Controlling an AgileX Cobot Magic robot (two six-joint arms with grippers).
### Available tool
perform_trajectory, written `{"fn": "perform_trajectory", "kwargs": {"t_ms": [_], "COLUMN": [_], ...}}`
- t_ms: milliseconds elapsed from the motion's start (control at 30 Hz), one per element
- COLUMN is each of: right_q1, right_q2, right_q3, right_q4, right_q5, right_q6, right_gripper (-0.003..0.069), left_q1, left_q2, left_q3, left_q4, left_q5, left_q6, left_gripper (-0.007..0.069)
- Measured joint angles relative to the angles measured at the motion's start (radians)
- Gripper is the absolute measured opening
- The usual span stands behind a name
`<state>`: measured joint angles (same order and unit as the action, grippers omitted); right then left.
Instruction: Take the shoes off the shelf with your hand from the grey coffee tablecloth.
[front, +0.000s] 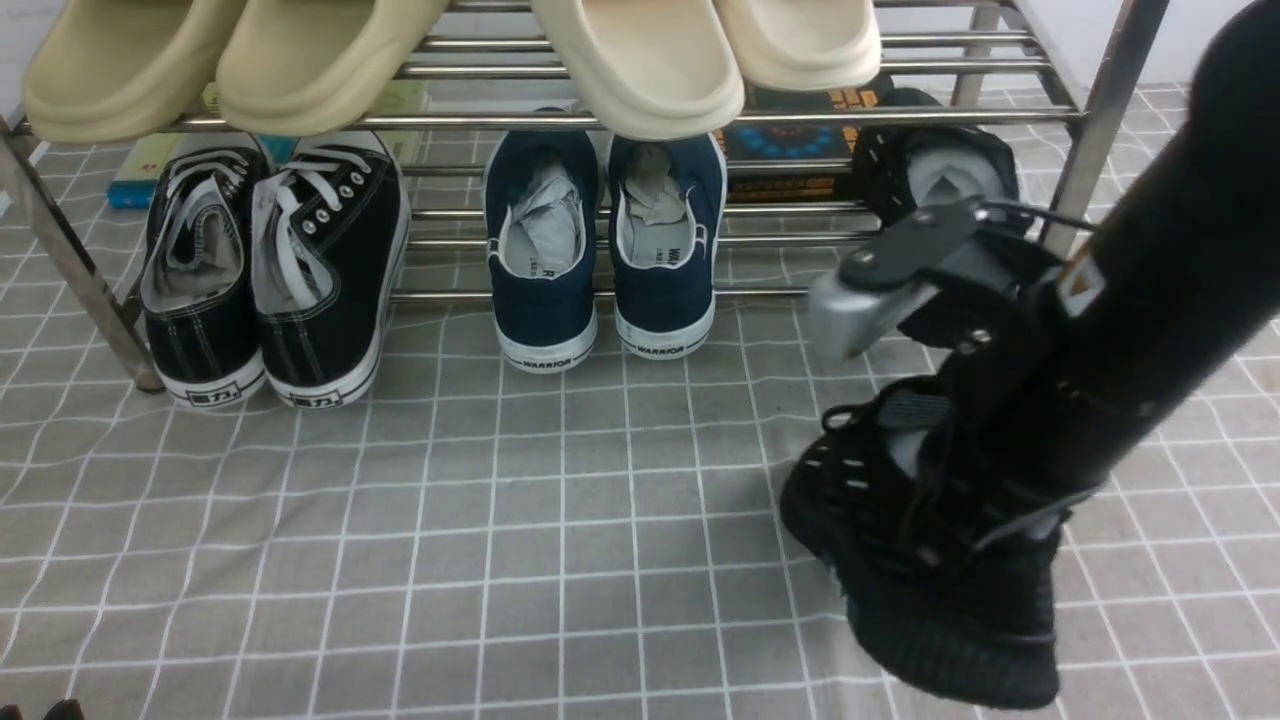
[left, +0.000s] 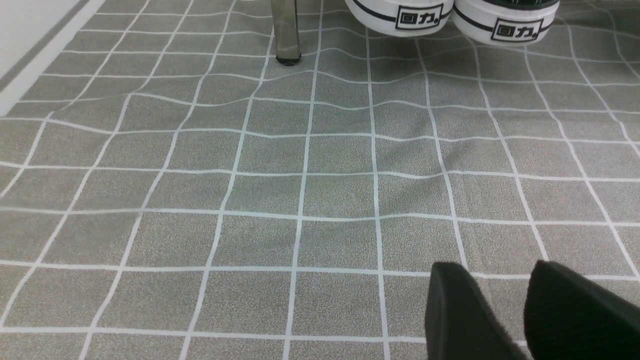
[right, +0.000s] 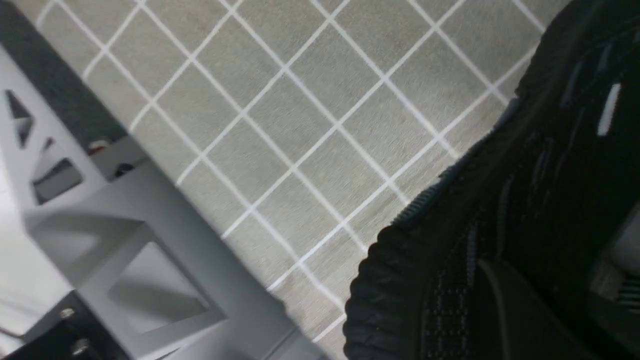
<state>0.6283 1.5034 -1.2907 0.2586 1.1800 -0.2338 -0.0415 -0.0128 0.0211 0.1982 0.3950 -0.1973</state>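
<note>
One black knit shoe (front: 900, 560) is off the shelf, tilted heel-down low over the grey coffee tablecloth (front: 500, 500) at the front right. My right gripper (front: 960, 470) is shut on its collar, one finger (right: 510, 305) outside the heel and the other inside; the shoe (right: 500, 200) fills the right side of the right wrist view. I cannot tell whether its sole touches the cloth. The second black knit shoe (front: 940, 170) stands on the lower tier of the steel shelf (front: 640, 118), behind my right arm. My left gripper (left: 500, 280) is open and empty, low over the cloth at the front left.
Black canvas sneakers (front: 270, 270) and navy sneakers (front: 600, 250) stand on the lower tier, heels jutting out above the cloth. Beige slippers (front: 640, 60) lie on the upper tier. Boxes (front: 800, 140) lie behind the shelf. A shelf leg (left: 286, 35) stands ahead of my left gripper. A grey frame (right: 125, 250) borders the cloth's near edge.
</note>
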Motion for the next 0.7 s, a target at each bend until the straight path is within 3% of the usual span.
{"fn": "perform_trajectory", "kwargs": {"t_ms": [333, 700], "right_q1": [0.045, 0.045], "right_q2": [0.044, 0.187], "right_q3": [-0.105, -0.112], "right_q4": [-0.155, -0.163], "right_q5": [-0.04, -0.179], "right_q6": [0.087, 0.074], "right_gripper": [0.0021, 0.0025], "left_q1": [0.0, 0.0], "left_q2": [0.0, 0.0], "left_q3": [0.0, 0.0], "left_q4": [0.0, 0.0], "left_q5": [0.0, 0.0], "left_q6": [0.0, 0.0], "left_gripper": [0.024, 0.024]}}
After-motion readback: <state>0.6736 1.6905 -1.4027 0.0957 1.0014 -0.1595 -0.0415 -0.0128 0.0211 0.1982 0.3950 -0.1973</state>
